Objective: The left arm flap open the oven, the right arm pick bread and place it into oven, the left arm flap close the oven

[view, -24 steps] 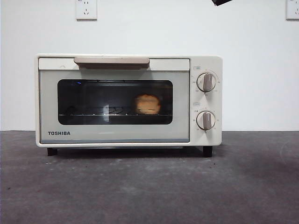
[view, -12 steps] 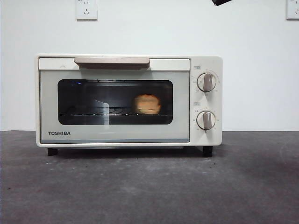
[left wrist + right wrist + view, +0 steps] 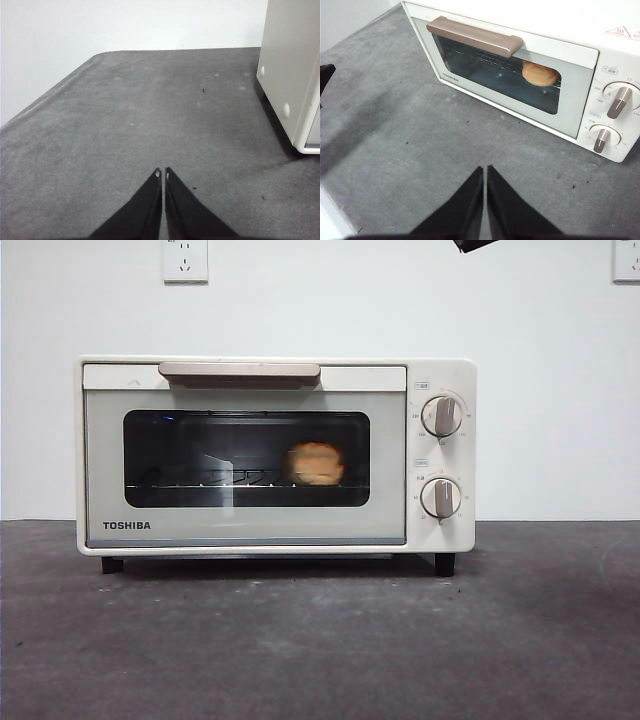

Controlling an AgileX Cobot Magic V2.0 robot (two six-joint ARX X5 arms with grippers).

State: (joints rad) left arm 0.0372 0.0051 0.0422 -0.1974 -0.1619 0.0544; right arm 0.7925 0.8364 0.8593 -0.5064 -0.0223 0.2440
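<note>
— Dark grey felt covers the counter [image 3: 320, 640], with a plain white wall [image 3: 540, 390] behind it. What stands on it?

— One cream-white oven [image 3: 275, 455], facing the front camera, its door closed and the beige handle [image 3: 239, 371] across the top. Two round knobs [image 3: 441, 456] sit one above the other on its right side.

— And the bread [image 3: 316, 463]?

— Inside, on the wire rack, seen through the dark glass, right of the window's middle. The right wrist camera shows it there too [image 3: 540, 73].

— Where are the arms?

— Both are clear of the oven. The left gripper [image 3: 162, 174] hangs over bare counter beside the oven's side wall [image 3: 292, 75], jaws pressed together and holding nothing. The right gripper [image 3: 485, 170] hangs in front of the door — its jaws are also together and empty.
</note>
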